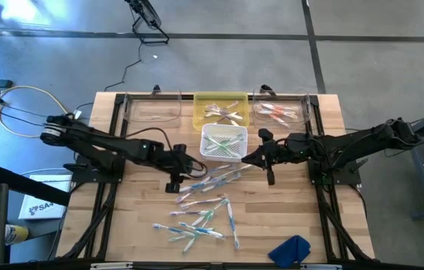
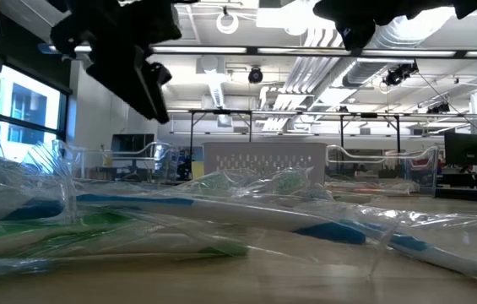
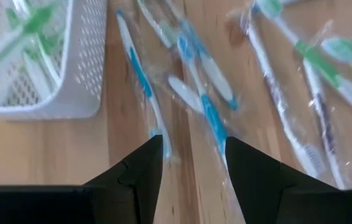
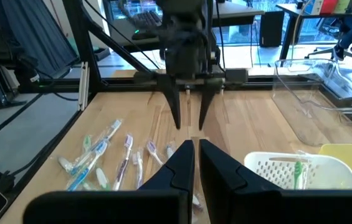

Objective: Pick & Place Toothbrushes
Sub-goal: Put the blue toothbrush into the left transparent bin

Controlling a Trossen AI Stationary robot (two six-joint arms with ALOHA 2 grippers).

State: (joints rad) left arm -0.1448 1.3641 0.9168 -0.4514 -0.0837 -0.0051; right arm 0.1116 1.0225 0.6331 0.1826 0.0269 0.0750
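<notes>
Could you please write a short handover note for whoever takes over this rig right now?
Left claw: open, empty, above the loose toothbrushes beside the white basket.
Right claw: shut, empty, hovering on the basket's other side.
Done: green-accented brushes in the white basket; some in the yellow bin and the right clear bin.
Left: the many wrapped brushes on the table; left clear bin looks empty.

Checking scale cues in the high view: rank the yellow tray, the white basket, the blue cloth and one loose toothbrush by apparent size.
1. yellow tray and white basket: look about alike, so no ranking between them.
2. blue cloth.
3. loose toothbrush: thinnest, clearly smallest.
</notes>
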